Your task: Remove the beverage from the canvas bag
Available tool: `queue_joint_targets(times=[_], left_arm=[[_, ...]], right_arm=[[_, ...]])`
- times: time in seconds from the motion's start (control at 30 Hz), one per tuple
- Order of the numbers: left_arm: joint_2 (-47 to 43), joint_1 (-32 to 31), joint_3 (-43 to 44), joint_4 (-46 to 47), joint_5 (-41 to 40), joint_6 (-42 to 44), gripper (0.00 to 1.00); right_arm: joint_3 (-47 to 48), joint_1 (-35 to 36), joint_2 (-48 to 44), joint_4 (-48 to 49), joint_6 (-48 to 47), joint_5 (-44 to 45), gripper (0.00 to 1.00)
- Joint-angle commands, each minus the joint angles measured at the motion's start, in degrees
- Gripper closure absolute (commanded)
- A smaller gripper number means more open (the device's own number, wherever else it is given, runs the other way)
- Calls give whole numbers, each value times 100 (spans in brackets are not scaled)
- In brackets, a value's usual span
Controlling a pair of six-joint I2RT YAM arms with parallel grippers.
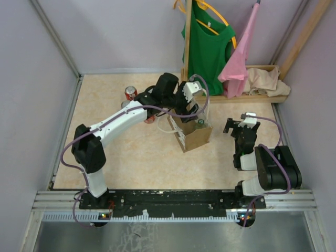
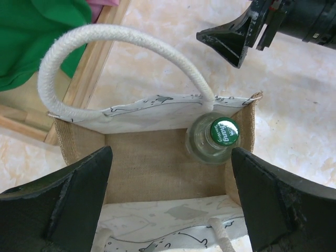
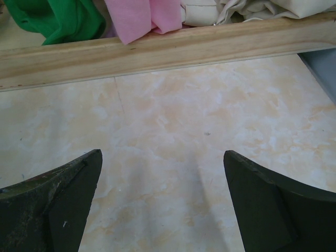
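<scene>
Left end effector [image 2: 170,157] hovering over canvas bag [image 2: 79,144], jaws apart; bottle [image 2: 212,137] hugging corner (rope handle [image 2: 131,39] close), finger risking snagging fabric, tipping bag.

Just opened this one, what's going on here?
The left gripper hangs open over the mouth of the canvas bag, one finger on each side of the opening. A green-capped bottle stands inside, in one corner, not yet gripped. The right gripper is open too, off to the side above the table, holding nothing.
</scene>
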Motion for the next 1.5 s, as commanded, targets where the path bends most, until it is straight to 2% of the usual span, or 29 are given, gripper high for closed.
queue_joint_targets(times=[0.0,0.97,1.47], left_arm=[[67,-59,176,323,426,-62,0],[539,-308,76,533,866,-55,0],[800,-308,-22,608,453,27,9]], right_arm=[[118,-9,3,250,46,3,1],[118,-11,3,250,47,-1,1],[114,-7,3,250,46,4,1]])
